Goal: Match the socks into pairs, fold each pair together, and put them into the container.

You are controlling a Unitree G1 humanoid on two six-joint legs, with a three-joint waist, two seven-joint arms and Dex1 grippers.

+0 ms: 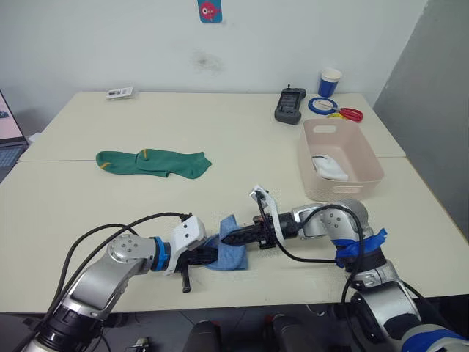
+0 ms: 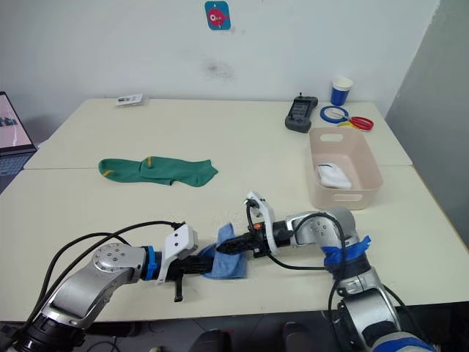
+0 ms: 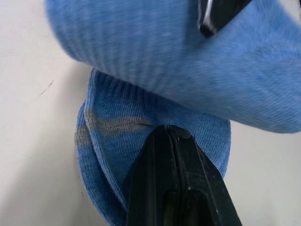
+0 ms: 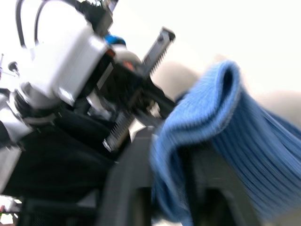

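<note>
While both grippers are meeting over the blue socks (image 1: 229, 253) near the front edge of the table (image 1: 88, 213), the fold is looking like the step in hand. The left gripper (image 3: 171, 134) is pressing on the lower layer with its fingers drawn tight together, seemingly nipping the cloth, and the right gripper (image 1: 229, 237) is clenching a raised fold of the same blue pair, with cloth running between its fingers in its wrist view. To do this well, the left should be keeping the bottom layer pinned flat while the right is carrying its fold across and down so the edges meet, without dragging the bundle off the table edge. The two sets of fingers are working very close, so a clash or a snag on the left gripper's toothed rail (image 4: 136, 84) looks like the chief risk. The green socks (image 1: 154, 163) are lying flat and well apart toward the left, waiting to be folded. The tub (image 1: 341, 139) is standing to the right, already holding the white socks (image 1: 327, 168). Beyond it, a black handset (image 1: 290, 105), a blue cup (image 1: 330, 82) and some coloured rings (image 1: 333, 108) are sitting clear of the route; nothing is blocking the path to the tub.
</note>
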